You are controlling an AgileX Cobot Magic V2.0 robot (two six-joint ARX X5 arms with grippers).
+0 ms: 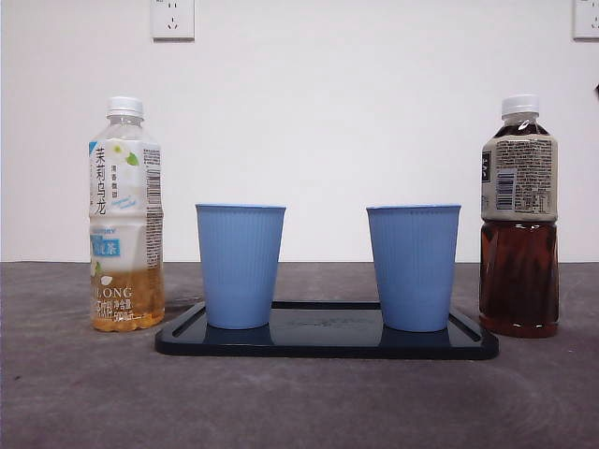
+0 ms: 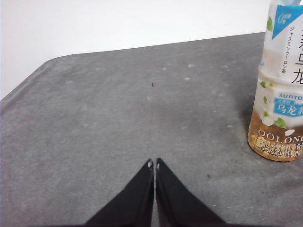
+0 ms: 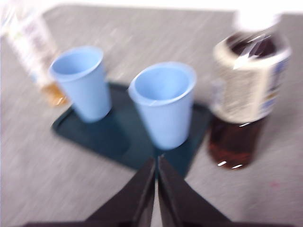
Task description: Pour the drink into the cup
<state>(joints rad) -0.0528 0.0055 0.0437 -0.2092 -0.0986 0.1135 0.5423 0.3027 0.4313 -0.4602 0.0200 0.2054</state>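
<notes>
Two blue ribbed cups stand upright on a dark tray (image 1: 328, 346): the left cup (image 1: 241, 266) and the right cup (image 1: 413, 267). A pale oolong tea bottle (image 1: 125, 217) with a white cap stands left of the tray, about a quarter full. A dark tea bottle (image 1: 519, 220) with a white cap stands right of it. My left gripper (image 2: 154, 163) is shut and empty above bare table, apart from the oolong bottle (image 2: 281, 85). My right gripper (image 3: 156, 160) is shut and empty, above the tray's near edge, facing the right cup (image 3: 163, 105) and the dark bottle (image 3: 246, 92).
The grey table (image 1: 84, 393) ends at a white wall with power sockets (image 1: 172, 19). In the right wrist view, which is blurred, the other cup (image 3: 81, 81) and the oolong bottle (image 3: 33, 47) also show. A black tip (image 1: 596, 90) shows at the front view's right edge.
</notes>
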